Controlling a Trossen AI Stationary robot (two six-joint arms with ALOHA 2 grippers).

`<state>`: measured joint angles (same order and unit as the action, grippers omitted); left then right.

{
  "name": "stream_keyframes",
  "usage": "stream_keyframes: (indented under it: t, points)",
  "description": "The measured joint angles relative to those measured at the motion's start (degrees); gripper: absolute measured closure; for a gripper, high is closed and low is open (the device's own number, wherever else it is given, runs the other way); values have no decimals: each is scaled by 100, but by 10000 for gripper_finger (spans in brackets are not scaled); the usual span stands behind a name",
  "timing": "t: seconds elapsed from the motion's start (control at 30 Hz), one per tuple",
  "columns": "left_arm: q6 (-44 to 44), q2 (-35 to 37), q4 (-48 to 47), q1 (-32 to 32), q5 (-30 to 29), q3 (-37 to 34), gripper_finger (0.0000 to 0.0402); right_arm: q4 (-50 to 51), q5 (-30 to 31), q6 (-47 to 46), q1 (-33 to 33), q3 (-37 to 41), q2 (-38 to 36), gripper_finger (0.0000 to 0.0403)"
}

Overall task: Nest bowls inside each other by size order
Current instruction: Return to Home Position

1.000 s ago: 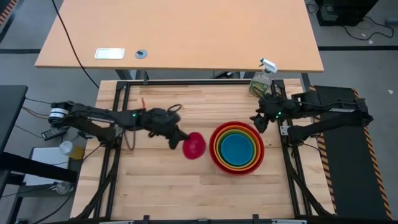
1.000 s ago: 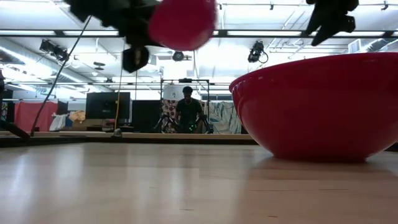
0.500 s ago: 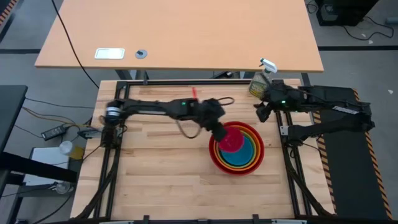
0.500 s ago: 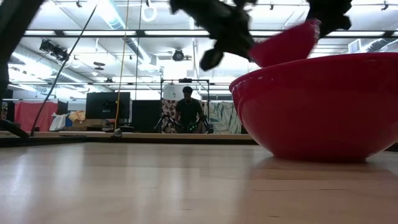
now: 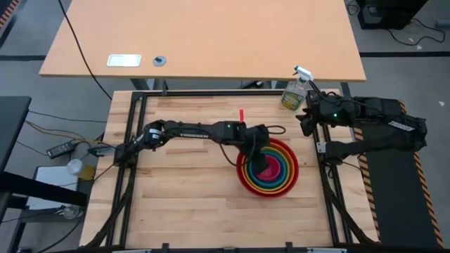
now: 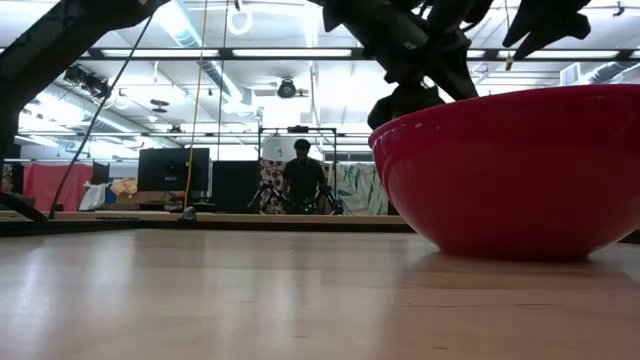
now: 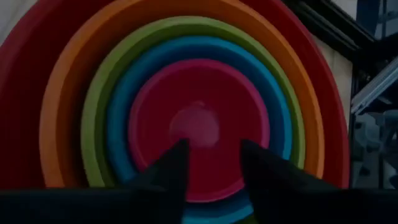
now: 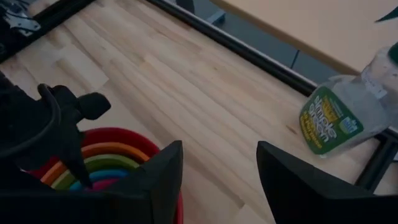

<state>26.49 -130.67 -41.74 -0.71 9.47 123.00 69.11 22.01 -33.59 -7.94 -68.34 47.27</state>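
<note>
The five bowls sit nested at the table's right middle. The pink bowl (image 7: 199, 124) lies inside the blue (image 7: 119, 124), then the olive-green (image 7: 93, 112), the orange (image 7: 62, 124) and the red bowl (image 5: 242, 176), which stands on the table. My left gripper (image 5: 259, 158) hangs over the stack, open. Its fingertips (image 7: 180, 152) stand just above the pink bowl's inside (image 5: 267, 169). My right gripper (image 5: 304, 128) is open and empty at the table's far right, beside the stack.
A clear spray bottle (image 5: 295, 91) with yellowish liquid stands at the far right corner, close to my right gripper; it also shows in the right wrist view (image 8: 339, 118). In the low view the red bowl (image 6: 510, 170) fills the right half. A person stands far behind the table.
My left gripper has carried the pink bowl toward the table's right edge, from beside the stack to over it, and down. The pink bowl, tilted above the stack half a second ago, now sits level inside the blue bowl. My right gripper has drawn back toward the spray bottle.
</note>
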Motion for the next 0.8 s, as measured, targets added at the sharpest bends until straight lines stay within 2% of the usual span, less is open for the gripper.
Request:
stream_keyframes:
  t: [0.1, 0.2, 0.3, 0.47, 0.6, 0.8]
  points:
    - [-40, 11, -184, -44, -22, 0, 206, -3, -2, -85, 0, 0, -45, 192]
    - [-320, 130, -425, -41, -285, -2, 180, -76, 106, -215, 20, 30, -189, 192]
    - [-876, 363, -449, 210, -925, -2, 184, -476, 241, -232, 133, 310, -526, 192]
    - [-1395, 711, -216, 629, -1109, -274, 221, -1338, 141, -149, 279, 1028, -1228, 193]
    - [-1364, 1181, 292, 702, -1182, -1115, 251, -2043, 55, -48, 414, 1578, -1729, 193]
    - [-836, 2679, 2161, 706, -1180, -3173, 279, -3047, -172, 66, 560, 2400, -2385, 193]
